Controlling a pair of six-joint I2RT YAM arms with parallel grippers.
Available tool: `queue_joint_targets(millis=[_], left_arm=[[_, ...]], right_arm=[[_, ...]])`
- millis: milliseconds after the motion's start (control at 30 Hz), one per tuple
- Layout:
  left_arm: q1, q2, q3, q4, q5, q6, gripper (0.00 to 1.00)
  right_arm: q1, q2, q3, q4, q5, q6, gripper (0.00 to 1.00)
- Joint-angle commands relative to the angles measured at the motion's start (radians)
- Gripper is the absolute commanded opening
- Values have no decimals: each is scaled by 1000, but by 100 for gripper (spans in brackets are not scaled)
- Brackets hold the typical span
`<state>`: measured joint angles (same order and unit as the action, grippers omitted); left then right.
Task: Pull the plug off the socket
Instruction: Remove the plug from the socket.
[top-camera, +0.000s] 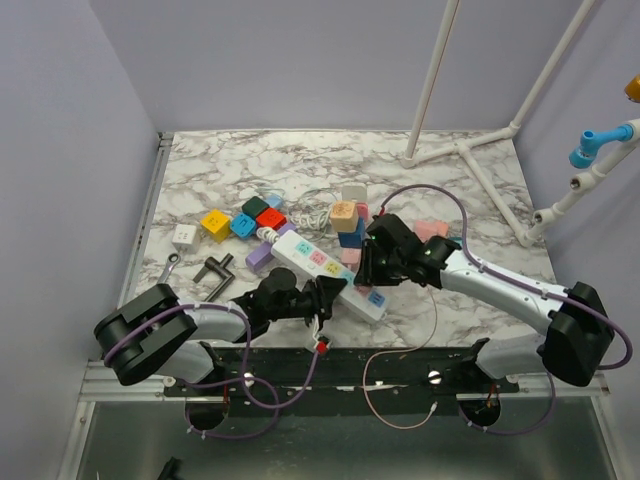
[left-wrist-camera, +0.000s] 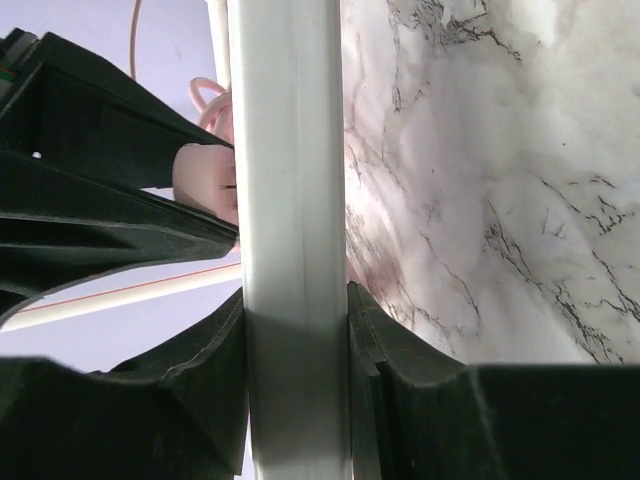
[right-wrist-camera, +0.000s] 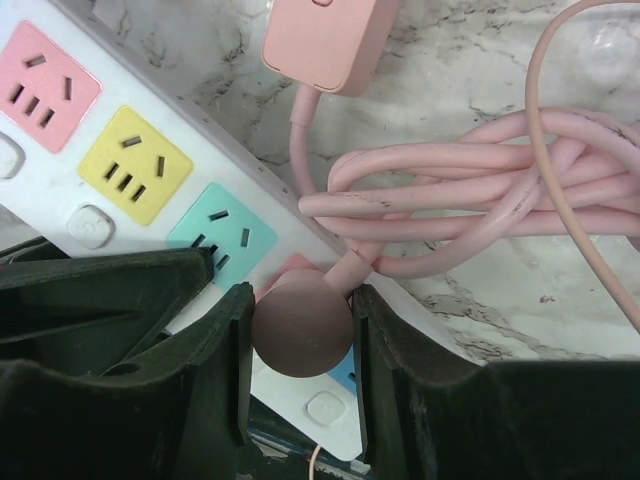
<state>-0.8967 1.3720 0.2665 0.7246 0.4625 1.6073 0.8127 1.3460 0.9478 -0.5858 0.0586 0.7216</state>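
Observation:
A white power strip (top-camera: 325, 273) with coloured sockets is held slantwise above the marble table. My left gripper (top-camera: 330, 293) is shut on its near side; in the left wrist view the white strip (left-wrist-camera: 290, 250) fills the gap between the fingers. My right gripper (top-camera: 368, 272) is shut on a round pink plug (right-wrist-camera: 302, 325) that sits over the strip's (right-wrist-camera: 130, 170) red socket, between the teal and blue ones. Its pink cable (right-wrist-camera: 470, 200) lies coiled to the right and runs to a pink adapter block (right-wrist-camera: 325, 40).
Coloured blocks (top-camera: 245, 222) and a white cable bundle (top-camera: 320, 208) lie behind the strip. A metal clamp (top-camera: 215, 270) and a wrench (top-camera: 167, 268) lie at the left. A white pipe frame (top-camera: 470, 150) stands at the back right.

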Motion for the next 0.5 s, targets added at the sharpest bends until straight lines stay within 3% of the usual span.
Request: queue_joint_targets(millis=[0, 167, 467], left_arm=[[2, -37, 30, -123, -13, 50, 0], [2, -75, 65, -288, -12, 36, 0], [-20, -52, 57, -227, -40, 9, 0]], right_arm=[[-3, -82, 34, 41, 148, 5, 1], [-2, -136, -32, 104, 155, 39, 1], [-66, -85, 4, 61, 227, -16, 1]])
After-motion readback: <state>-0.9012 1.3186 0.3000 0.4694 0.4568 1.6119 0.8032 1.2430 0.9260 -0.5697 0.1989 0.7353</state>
